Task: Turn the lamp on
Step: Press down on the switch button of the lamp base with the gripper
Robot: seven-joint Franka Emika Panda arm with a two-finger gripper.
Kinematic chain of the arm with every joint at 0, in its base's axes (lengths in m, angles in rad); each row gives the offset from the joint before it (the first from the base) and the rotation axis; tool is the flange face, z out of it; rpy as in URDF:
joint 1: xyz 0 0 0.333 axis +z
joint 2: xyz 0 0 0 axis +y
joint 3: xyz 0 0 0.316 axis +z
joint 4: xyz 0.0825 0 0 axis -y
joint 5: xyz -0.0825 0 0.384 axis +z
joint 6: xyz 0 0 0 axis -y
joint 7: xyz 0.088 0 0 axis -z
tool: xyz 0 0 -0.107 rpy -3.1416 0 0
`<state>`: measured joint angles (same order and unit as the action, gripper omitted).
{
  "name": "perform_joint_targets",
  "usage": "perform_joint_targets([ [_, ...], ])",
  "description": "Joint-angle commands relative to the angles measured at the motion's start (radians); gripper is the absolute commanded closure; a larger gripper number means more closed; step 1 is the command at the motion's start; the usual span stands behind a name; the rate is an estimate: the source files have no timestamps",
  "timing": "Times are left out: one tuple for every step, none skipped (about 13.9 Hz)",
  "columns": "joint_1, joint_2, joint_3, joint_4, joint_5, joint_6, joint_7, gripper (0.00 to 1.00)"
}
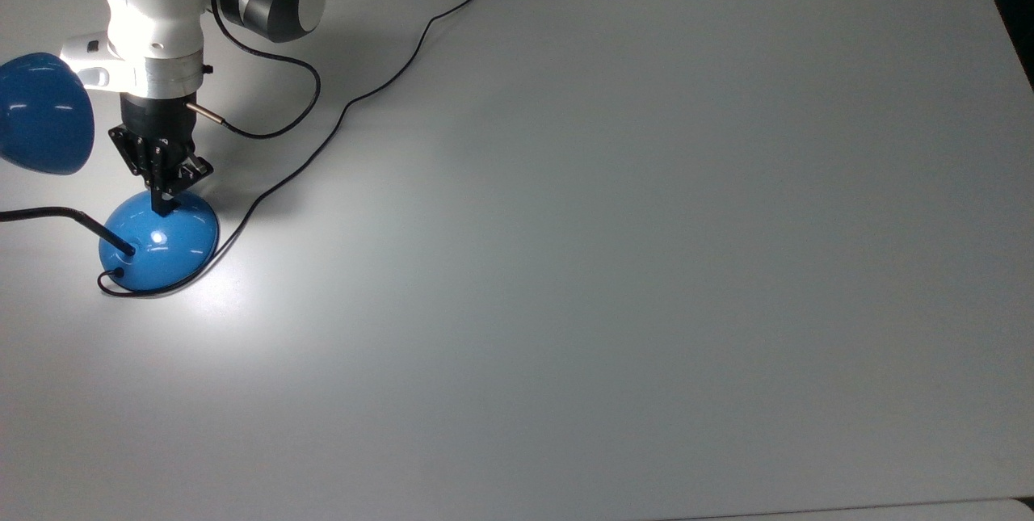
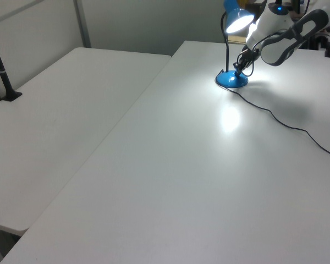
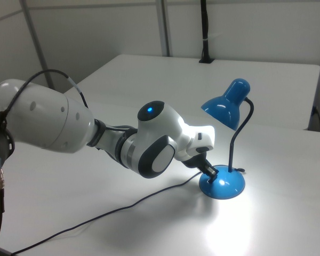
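Note:
The blue lamp stands at the top view's left, with its dome base [image 1: 157,245] on the white table and its shade [image 1: 36,113] above it. The lamp is lit: the shade [image 2: 237,20] glows, and a bright pool lies on the table [image 2: 230,116]. My gripper [image 1: 166,204] points down with its fingers shut, and the tip rests on the far top of the base. In the right view the gripper [image 3: 212,172] touches the base [image 3: 224,186] beside the thin black neck [image 3: 240,138].
The lamp's black cord [image 1: 347,105] snakes from the base across the table to the far edge. A second black cable [image 1: 275,121] loops off my wrist. A second white table [image 2: 60,110] adjoins on the left view's left, with a black post [image 2: 3,71].

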<state>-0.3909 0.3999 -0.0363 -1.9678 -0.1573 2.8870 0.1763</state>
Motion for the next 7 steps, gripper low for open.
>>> perform_joint_targets([
  [-0.002, -0.002, -0.005, 0.003, -0.022, 0.015, 0.015, 1.0],
  [0.003, -0.036, -0.004, -0.005, -0.022, -0.006, 0.023, 1.0],
  [0.009, -0.056, -0.002, -0.016, -0.021, -0.032, 0.023, 1.0],
  [0.015, -0.075, 0.001, -0.017, -0.021, -0.063, 0.025, 1.0],
  [0.024, -0.088, 0.006, -0.017, -0.018, -0.102, 0.026, 1.0],
  [0.035, -0.107, 0.007, -0.017, -0.018, -0.147, 0.034, 1.0],
  [0.065, -0.116, 0.01, -0.016, -0.018, -0.2, 0.041, 1.0],
])
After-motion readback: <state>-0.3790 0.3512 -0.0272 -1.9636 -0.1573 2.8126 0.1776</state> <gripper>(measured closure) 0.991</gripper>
